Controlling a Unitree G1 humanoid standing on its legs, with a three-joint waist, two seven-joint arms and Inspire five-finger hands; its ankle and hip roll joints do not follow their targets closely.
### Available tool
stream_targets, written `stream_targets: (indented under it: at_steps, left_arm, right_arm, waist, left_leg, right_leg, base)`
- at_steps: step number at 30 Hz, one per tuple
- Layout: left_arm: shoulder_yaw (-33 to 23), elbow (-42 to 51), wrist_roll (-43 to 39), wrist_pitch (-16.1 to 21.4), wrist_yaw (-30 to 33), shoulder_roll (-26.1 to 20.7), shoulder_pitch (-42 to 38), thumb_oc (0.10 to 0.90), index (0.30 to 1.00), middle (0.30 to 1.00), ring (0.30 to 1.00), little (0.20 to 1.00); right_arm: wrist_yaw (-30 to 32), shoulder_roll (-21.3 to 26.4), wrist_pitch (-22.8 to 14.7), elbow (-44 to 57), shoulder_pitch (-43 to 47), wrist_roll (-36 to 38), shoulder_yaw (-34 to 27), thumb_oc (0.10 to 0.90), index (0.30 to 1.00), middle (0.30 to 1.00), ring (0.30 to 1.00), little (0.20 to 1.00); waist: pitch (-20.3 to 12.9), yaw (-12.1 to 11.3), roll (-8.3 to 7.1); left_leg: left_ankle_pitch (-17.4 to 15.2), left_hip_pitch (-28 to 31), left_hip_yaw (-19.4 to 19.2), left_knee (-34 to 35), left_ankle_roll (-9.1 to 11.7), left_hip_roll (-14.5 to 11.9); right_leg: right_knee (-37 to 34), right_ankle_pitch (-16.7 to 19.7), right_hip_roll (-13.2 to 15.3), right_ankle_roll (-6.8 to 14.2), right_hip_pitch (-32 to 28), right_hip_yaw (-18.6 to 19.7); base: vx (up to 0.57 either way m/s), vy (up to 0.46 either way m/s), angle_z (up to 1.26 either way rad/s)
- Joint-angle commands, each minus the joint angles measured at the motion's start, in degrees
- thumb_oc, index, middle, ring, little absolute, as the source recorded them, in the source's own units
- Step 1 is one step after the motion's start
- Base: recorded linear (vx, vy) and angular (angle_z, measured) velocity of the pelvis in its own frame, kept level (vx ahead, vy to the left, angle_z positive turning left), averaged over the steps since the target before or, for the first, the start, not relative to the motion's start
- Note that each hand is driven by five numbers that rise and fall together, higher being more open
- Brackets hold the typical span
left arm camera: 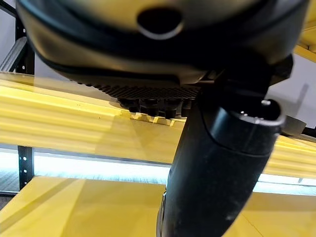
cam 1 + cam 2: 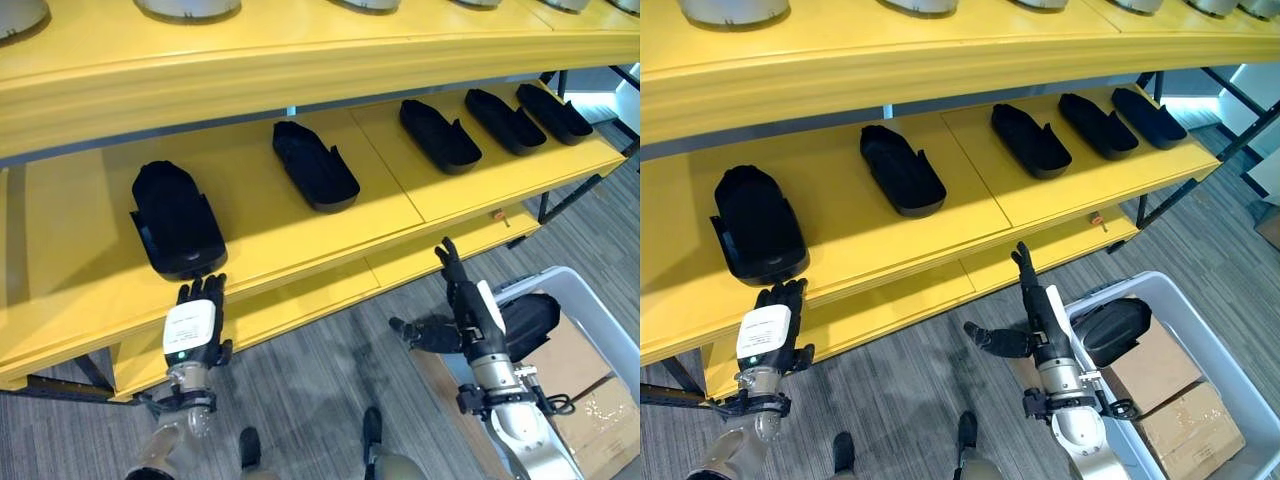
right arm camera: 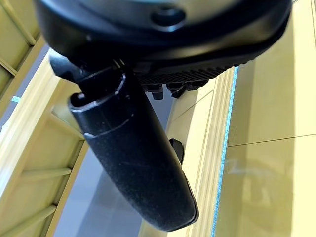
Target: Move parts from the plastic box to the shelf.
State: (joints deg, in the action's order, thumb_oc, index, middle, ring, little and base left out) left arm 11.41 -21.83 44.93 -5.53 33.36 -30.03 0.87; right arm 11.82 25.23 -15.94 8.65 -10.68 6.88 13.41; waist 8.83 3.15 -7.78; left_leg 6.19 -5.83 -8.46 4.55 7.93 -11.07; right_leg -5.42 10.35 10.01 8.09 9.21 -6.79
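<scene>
We found our right hand, fingers straight and empty, nearer the black moulded plastic part lying in the grey plastic box just beside it, while our left hand, likewise spread, touched the yellow shelf edge.

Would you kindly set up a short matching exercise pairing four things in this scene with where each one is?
Things:
1. left hand
2. right hand
3. leftmost black part
4. cardboard boxes

Places:
A. lying on the middle yellow shelf
B. inside the grey plastic box
C. at the shelf edge, just below a black part
D. raised with straight fingers beside the plastic box, in front of the lower shelf

Pairs: 1-C, 2-D, 3-A, 4-B
</scene>
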Motion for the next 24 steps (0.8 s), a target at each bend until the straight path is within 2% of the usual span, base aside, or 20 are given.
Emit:
stream_targets:
  at_steps: [1,24]
  left_arm:
    - [-4.3,-1.0,-1.9,-1.0,4.5,-1.6,-7.3,0.9,1.0,1.0,1.0,1.0]
    - [-4.4,-5.6,-5.3,-2.0,6.0,-1.7,-12.4,0.9,1.0,1.0,1.0,1.0]
  right_arm:
    - [0.8,1.6,-6.6,6.1,5.5,0.1,-2.7,0.9,1.0,1.0,1.0,1.0]
    - [0.3,2.9,-6.9,7.0,5.5,0.4,-1.8,0.9,1.0,1.0,1.0,1.0]
  waist:
    - [1.9,0.3,-0.47]
    - [2.7,1.3,-1.74]
  left_leg:
    - [-3.2,3.7,-0.4,0.4,-0.8,-1.9]
    - [-3.4,3.8,-1.2,0.4,-0.8,-1.8]
  right_leg:
    - [0.4,-1.4,1.7,2.0,-3.4,-3.2]
    - [0.4,-1.0,1.6,2.1,-2.6,-2.2]
  base:
    - [0.0,0.0,0.0]
    - [0.0,0.0,0.0]
